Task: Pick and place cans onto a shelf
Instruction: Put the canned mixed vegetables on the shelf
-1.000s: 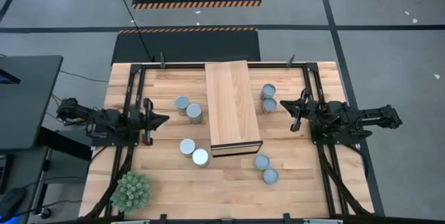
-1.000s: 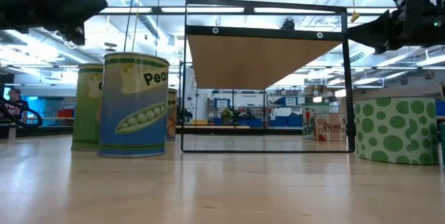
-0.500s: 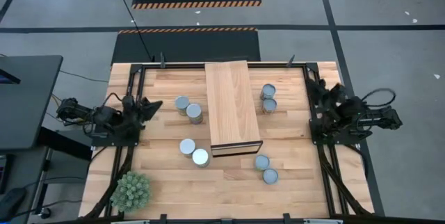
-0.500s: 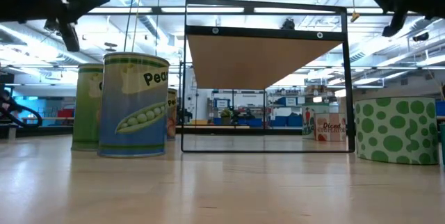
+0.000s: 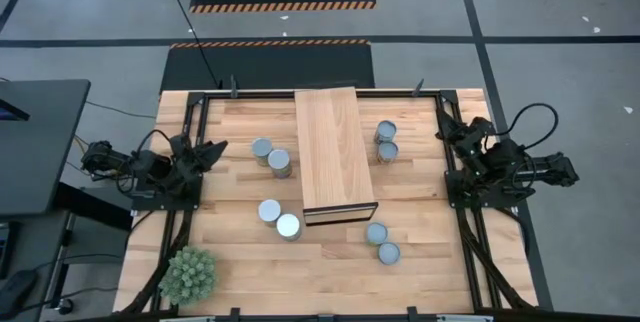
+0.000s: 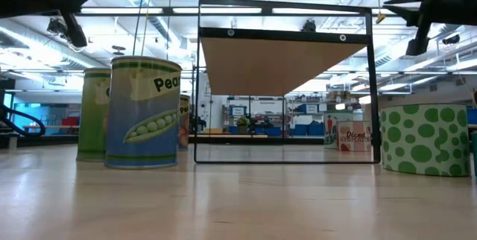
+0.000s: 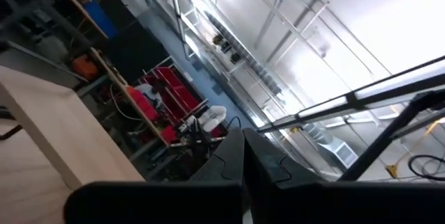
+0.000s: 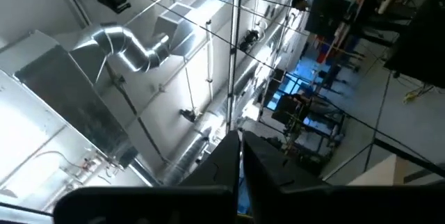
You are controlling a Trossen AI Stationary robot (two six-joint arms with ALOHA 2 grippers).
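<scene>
Sitting folded back at the table's two side edges, well away from the shelf (image 5: 335, 152), both arms with wrists tipped upward. Left gripper (image 5: 213, 148) off the shelf's left side, fingers (image 7: 233, 161) pressed together, holding nothing. Right gripper (image 5: 445, 129) off the shelf's right side, fingers (image 8: 233, 158) likewise pressed together and empty. Lying lengthwise down the table's middle, the shelf, dark-edged open end nearest. Standing on the tabletop (image 5: 230, 262) around it, eight cans in touching pairs: near right (image 5: 382, 243), near left (image 5: 279, 219), farther left (image 5: 271, 154), farther right (image 5: 386, 142). Resting at the near left corner, a green spiky plant (image 5: 189, 273).
</scene>
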